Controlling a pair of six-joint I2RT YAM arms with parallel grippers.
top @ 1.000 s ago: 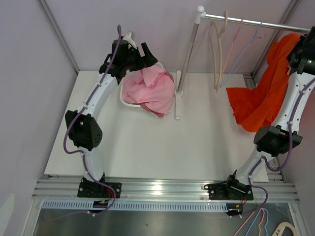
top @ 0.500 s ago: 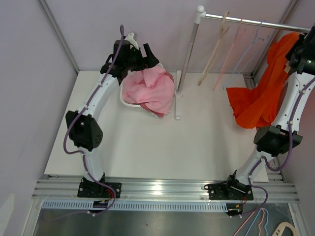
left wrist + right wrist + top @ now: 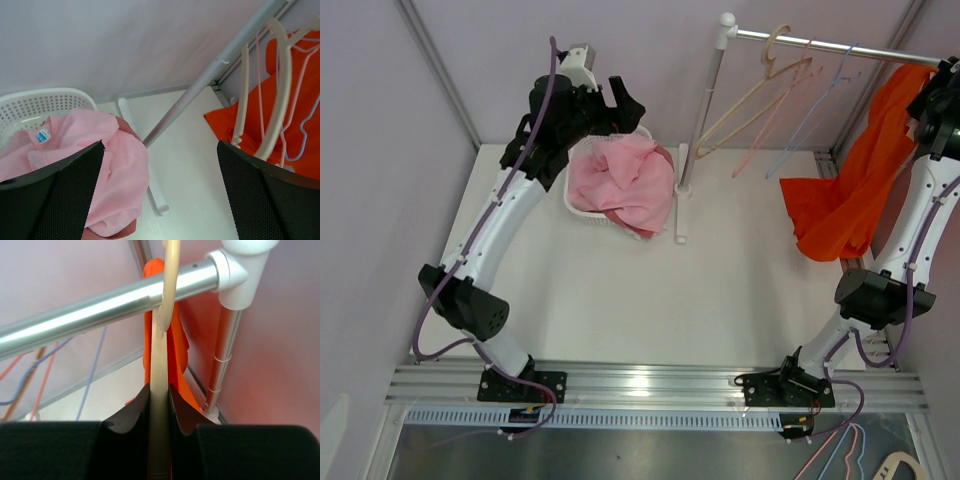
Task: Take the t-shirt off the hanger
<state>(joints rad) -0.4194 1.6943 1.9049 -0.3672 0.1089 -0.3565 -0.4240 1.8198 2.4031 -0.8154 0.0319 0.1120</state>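
Orange t-shirt [image 3: 850, 190] hanging at the right end of the rail [image 3: 100, 310], right gripper [image 3: 159, 405] pinched on the hanger [image 3: 161, 340].
The right gripper's jaws are narrowed onto the cream hanger's neck, below its hook over the rail. The left gripper [image 3: 160, 190] gapes wide above a white basket [image 3: 40, 100] of pink cloth [image 3: 115, 165] on the counter [image 3: 720, 290].

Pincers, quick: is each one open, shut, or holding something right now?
Left pincer: open, holding nothing.
Right pincer: shut on the neck of the cream hanger, just under the rail.
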